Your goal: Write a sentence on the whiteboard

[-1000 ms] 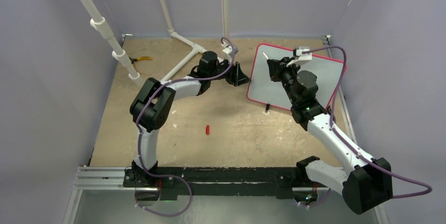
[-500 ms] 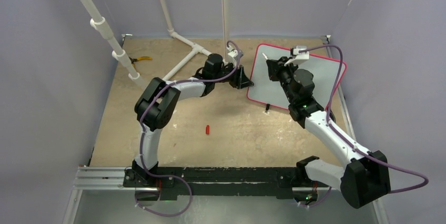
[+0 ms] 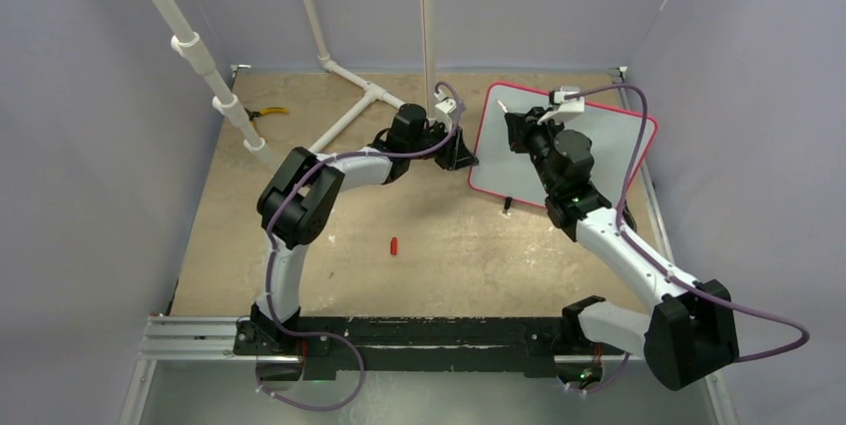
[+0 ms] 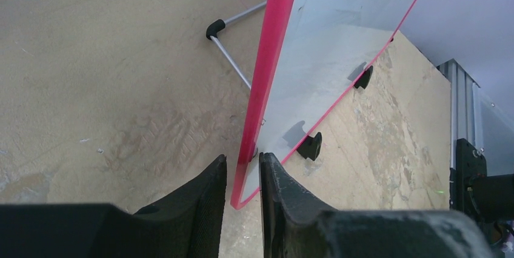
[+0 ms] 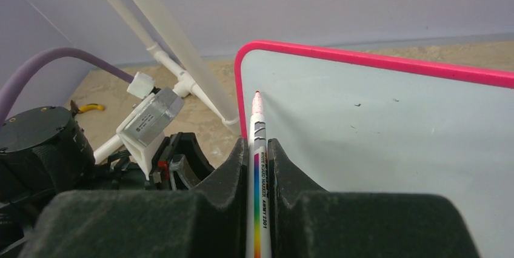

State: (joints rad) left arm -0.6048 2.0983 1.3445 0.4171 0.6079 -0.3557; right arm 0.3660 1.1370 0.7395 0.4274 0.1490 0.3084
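Note:
The whiteboard (image 3: 621,146) stands tilted at the back right, white with a pink frame. Its face (image 5: 394,125) shows only tiny specks, and the sentence is out of view. My left gripper (image 3: 465,154) is at the board's left edge. In the left wrist view its jaws (image 4: 242,161) straddle the lower corner of the whiteboard (image 4: 327,58). The right finger lies against the face, with a narrow gap between the left finger and the frame. My right gripper (image 5: 257,143) is shut on a white marker (image 5: 259,149). The marker's reddish tip is by the board's top-left corner.
A small red cap (image 3: 393,244) lies on the tan table between the arms. White PVC pipes (image 3: 344,116) run along the back left, and yellow pliers (image 3: 267,113) lie beside them. A wire stand (image 4: 233,58) and black feet (image 4: 310,146) prop the board up.
My left gripper has moved down slightly at the board's left edge and its jaws have narrowed. The right arm, still holding the marker, has shifted only slightly.

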